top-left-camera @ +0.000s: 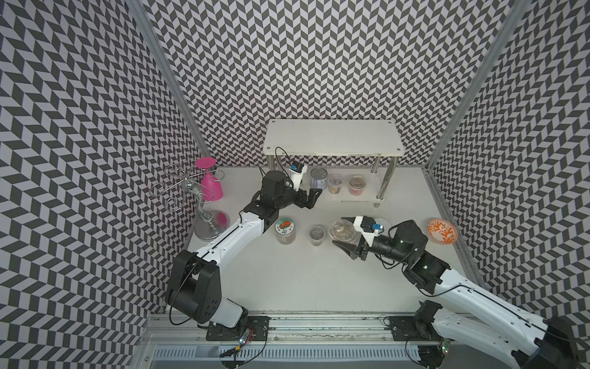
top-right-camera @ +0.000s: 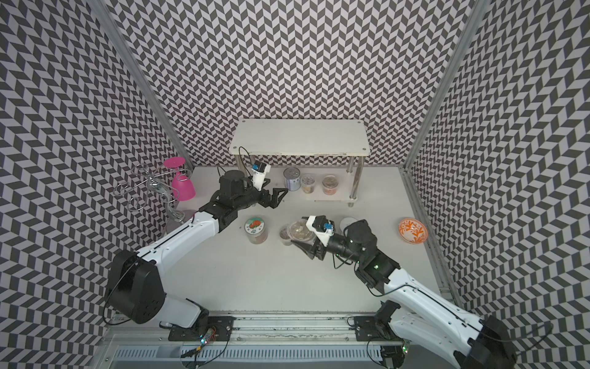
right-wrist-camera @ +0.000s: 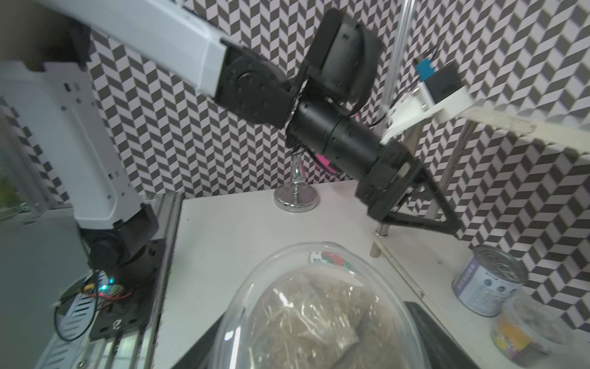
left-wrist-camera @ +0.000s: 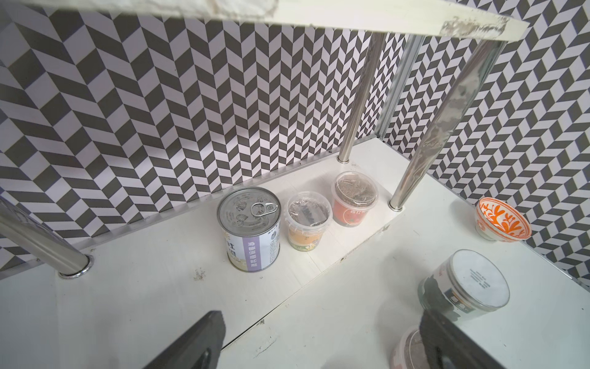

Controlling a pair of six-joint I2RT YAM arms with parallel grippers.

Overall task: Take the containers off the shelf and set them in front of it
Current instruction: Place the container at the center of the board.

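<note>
Gripping clear tub (right-wrist-camera: 319, 313) in right claw (top-left-camera: 339, 231), out before the shelf (top-left-camera: 332, 137): likely set down, release. Hovering left claw (top-left-camera: 311, 198) wide at the lower tier; next, square up on silver can (left-wrist-camera: 249, 230).

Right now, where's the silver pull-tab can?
In both top views the silver can stands on the shelf's lower tier, beside a clear tub, just beyond the open left gripper.
</note>
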